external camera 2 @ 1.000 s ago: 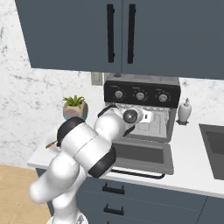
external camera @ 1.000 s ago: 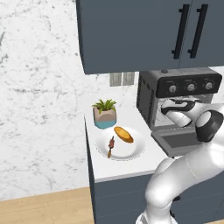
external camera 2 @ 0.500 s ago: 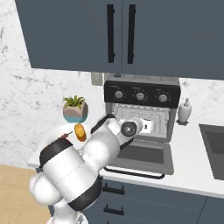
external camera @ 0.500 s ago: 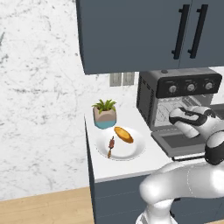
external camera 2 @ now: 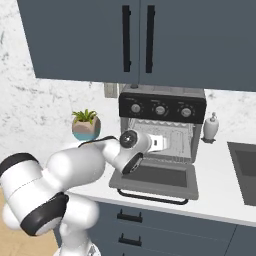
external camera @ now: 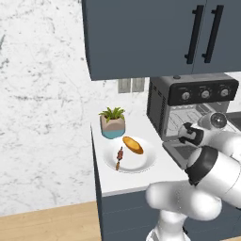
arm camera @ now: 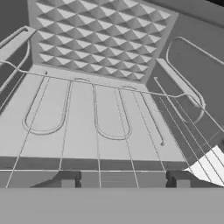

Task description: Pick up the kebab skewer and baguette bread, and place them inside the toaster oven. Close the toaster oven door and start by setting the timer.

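Note:
The golden baguette bread (external camera: 133, 145) and the thin dark kebab skewer (external camera: 119, 157) lie side by side on a white plate (external camera: 141, 164), left of the toaster oven (external camera: 197, 94). The toaster oven door (external camera 2: 156, 176) is folded down flat, with its black bar handle (external camera 2: 150, 197) toward me. My gripper (external camera 2: 171, 142) reaches into the oven mouth, just above the door. In the hand view its fingertips (arm camera: 68, 180) stand apart over the wire rack (arm camera: 94, 109), nothing between them. From the left the gripper (external camera: 183, 135) is partly hidden by my own arm.
A potted plant (external camera: 112, 123) stands behind the plate near the wall. A soap bottle (external camera 2: 212, 127) and a sink (external camera 2: 244, 170) are right of the oven. Dark upper cabinets (external camera 2: 135, 40) hang close above the oven.
My elbow has swung down and outward while the hand stayed at the oven mouth, a little lower. The bread and skewer have not moved.

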You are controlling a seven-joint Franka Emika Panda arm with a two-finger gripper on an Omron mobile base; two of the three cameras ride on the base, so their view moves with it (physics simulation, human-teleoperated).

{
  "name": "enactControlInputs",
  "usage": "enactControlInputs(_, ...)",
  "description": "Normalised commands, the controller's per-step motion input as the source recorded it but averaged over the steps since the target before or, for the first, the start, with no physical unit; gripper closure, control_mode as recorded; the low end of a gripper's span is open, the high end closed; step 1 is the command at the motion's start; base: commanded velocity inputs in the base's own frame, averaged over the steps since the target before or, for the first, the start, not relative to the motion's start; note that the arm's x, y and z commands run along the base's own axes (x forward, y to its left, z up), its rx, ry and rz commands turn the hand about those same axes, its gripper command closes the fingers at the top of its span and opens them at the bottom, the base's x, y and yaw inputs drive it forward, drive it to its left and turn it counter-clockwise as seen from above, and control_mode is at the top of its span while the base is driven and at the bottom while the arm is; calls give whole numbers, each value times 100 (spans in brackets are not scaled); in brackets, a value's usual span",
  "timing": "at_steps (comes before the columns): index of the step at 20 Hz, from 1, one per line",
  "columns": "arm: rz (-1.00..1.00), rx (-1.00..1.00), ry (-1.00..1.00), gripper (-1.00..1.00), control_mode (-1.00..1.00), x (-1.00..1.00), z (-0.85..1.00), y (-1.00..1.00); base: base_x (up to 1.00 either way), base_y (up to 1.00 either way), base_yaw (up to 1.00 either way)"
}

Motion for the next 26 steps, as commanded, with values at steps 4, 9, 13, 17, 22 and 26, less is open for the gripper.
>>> enactControlInputs(4,13,-1,45,-100,-100,-69,-65,10,0,0,0)
enactControlInputs(9,14,7,45,-100,-100,-61,-30,0,0,0,0)
enactControlInputs(13,6,29,31,-100,-100,-13,52,-5,0,0,0)
enactControlInputs(17,0,36,29,-100,-100,0,100,-7,0,0,0)
enactControlInputs(22,0,31,29,-100,-100,-48,100,-4,0,0,0)
enactControlInputs(26,0,27,33,-100,-100,-77,100,0,0,0,0)
